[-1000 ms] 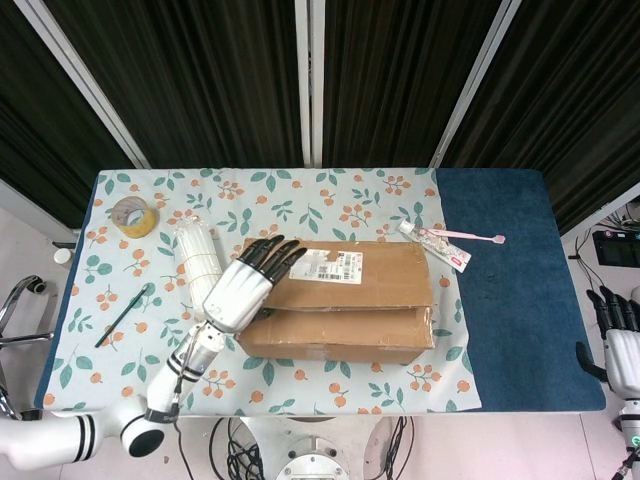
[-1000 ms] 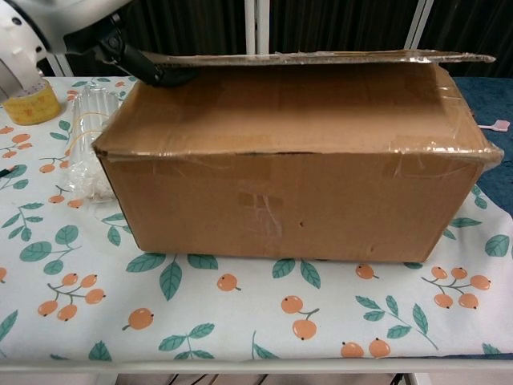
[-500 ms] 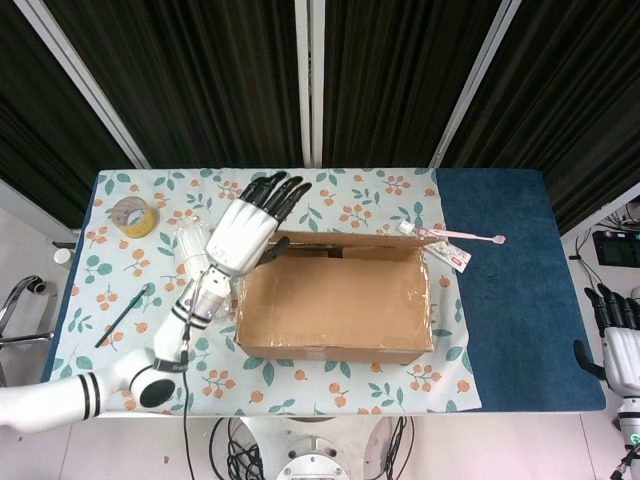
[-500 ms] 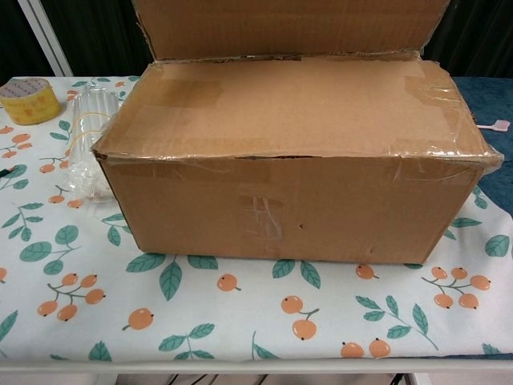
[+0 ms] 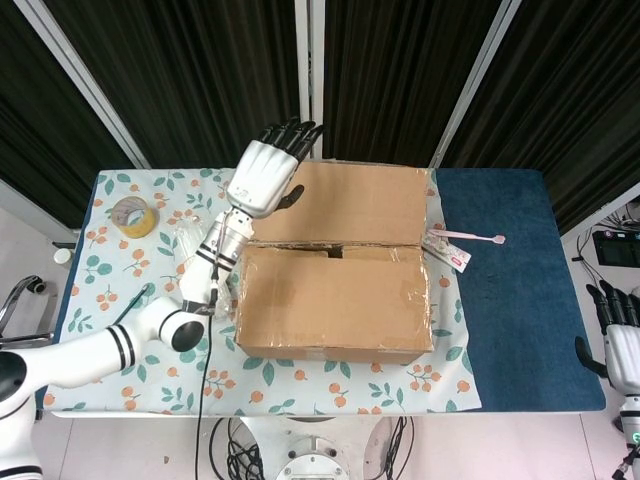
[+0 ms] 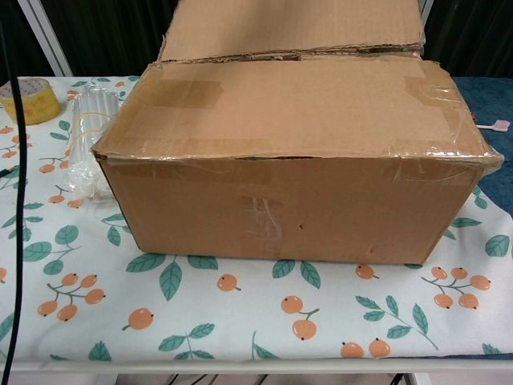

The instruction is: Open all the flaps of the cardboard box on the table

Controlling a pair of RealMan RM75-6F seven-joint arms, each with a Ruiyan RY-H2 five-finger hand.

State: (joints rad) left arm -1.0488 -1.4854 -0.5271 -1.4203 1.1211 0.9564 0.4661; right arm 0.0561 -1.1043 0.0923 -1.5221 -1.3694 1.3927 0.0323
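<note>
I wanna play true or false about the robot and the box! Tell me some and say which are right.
1. The far flap of the cardboard box is folded back open. True.
2. The near flap is open too. False: it lies flat, closed.
3. The left hand is at the far flap's left edge. True.
4. The roll of tape sits on the box. False: it is on the tablecloth, far left.
5. The right hand holds the toothbrush. False: it is off the table's right edge.

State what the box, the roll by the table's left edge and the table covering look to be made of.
Box: brown corrugated cardboard, matte, with a torn fluted flap edge and glossy clear tape. Roll: seemingly yellowish packing tape on a core. Covering: printed floral cloth, probably fabric or oilcloth, beside dark blue matte cloth.
</note>
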